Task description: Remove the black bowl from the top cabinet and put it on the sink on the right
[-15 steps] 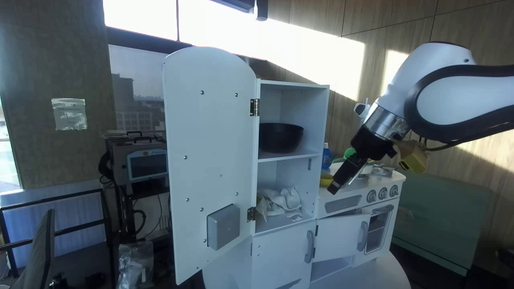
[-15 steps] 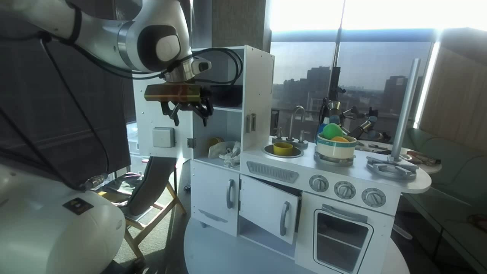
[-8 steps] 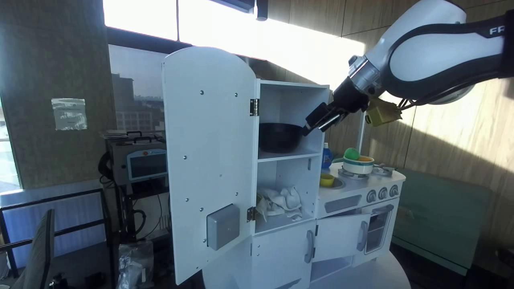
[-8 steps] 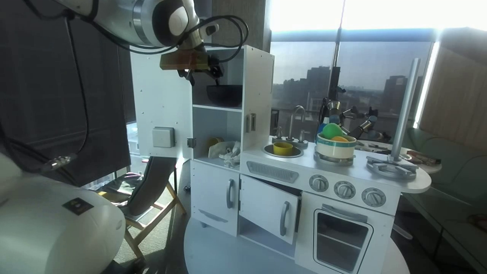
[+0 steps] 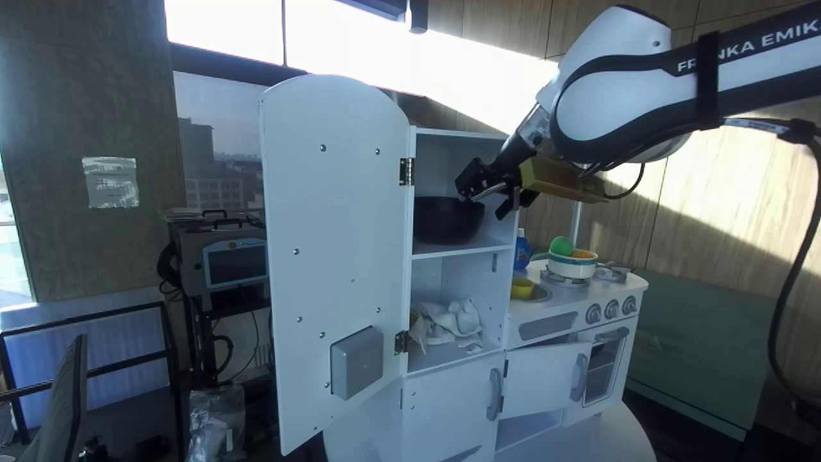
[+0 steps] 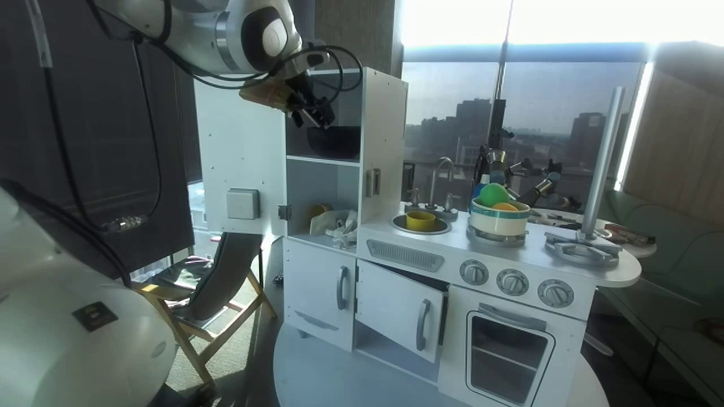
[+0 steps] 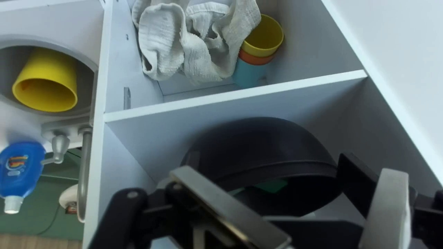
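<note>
The black bowl (image 5: 446,221) sits upright in the top cabinet (image 5: 433,154) of the tall white unit. It also shows in an exterior view (image 6: 342,146) and in the wrist view (image 7: 256,145), where something green shows at its opening. My gripper (image 5: 484,205) is open, tilted, at the front of the top cabinet by the bowl's rim. In the wrist view the open fingers (image 7: 269,157) stand toward either side of the bowl; I cannot tell whether they touch it. The sink (image 6: 399,227) is a round grey basin in the low white counter and holds a yellow cup (image 6: 420,220).
The arched door (image 5: 333,224) stands open. The lower shelf holds pale cloth (image 7: 200,38) and stacked cups (image 7: 261,41). A faucet (image 6: 434,178), a blue bottle (image 7: 20,169) and a pot (image 6: 500,220) with green and orange items stand on or by the counter.
My gripper rose from near the counter's height up to the top cabinet, then moved in toward the bowl, its wrist turning. The bowl has not visibly moved.
</note>
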Controlling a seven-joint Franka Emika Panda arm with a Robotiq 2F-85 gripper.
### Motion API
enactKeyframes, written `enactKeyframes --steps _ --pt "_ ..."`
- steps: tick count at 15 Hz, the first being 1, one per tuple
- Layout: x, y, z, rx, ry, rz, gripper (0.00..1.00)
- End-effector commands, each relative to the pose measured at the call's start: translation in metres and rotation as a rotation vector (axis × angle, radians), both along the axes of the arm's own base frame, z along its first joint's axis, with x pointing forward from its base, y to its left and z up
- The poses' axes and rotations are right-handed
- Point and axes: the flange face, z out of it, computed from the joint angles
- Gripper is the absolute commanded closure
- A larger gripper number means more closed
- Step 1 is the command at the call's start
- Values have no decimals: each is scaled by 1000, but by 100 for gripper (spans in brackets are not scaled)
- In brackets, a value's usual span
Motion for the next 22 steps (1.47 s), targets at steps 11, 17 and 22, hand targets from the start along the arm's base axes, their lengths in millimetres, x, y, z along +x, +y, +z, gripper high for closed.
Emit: enactKeyframes --steps 11,17,22 --pt "22 3 25 232 -16 -402 0" --pt "40 -8 12 261 -10 -551 0" --pt "47 2 -1 243 22 -554 26"
